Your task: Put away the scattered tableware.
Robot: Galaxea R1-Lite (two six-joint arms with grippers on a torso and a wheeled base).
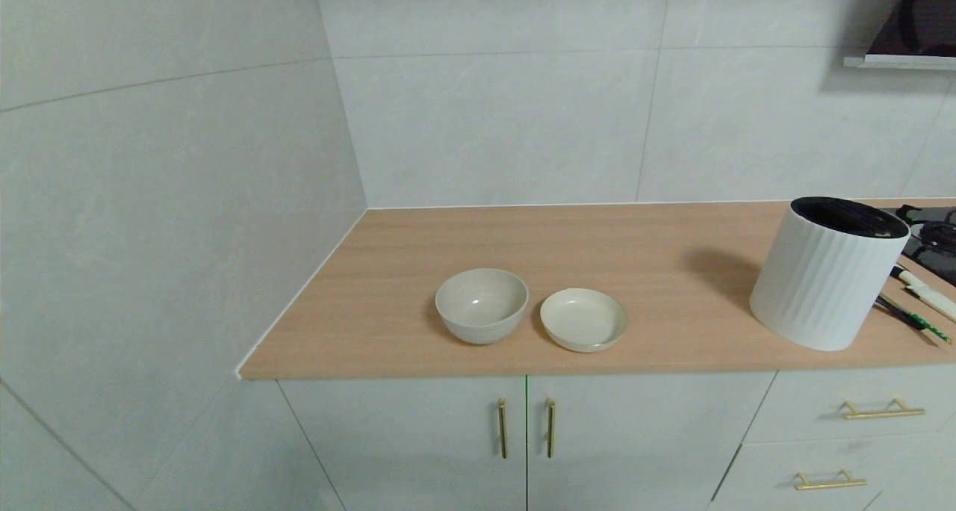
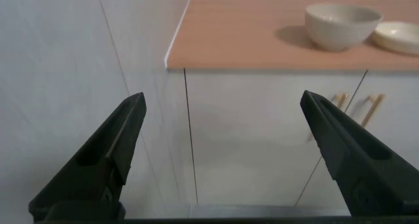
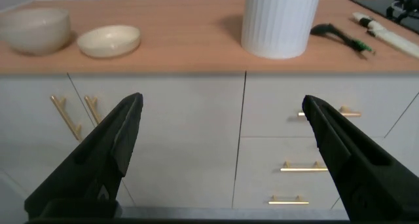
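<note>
- My left pincer point(image 2: 222, 99) gapes wide and empty; the bowl point(image 2: 342, 24) sits beyond it, up on the countertop point(image 2: 249, 34).
- My right pincer point(image 3: 221, 98) also gapes empty; the dish point(image 3: 109, 40) rests beyond it, just beside the bowl.

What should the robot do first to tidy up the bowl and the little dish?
Probably lift the left claw up toward the bowl. It hangs open and empty below the counter, and the bowl is the piece nearest its side.
</note>
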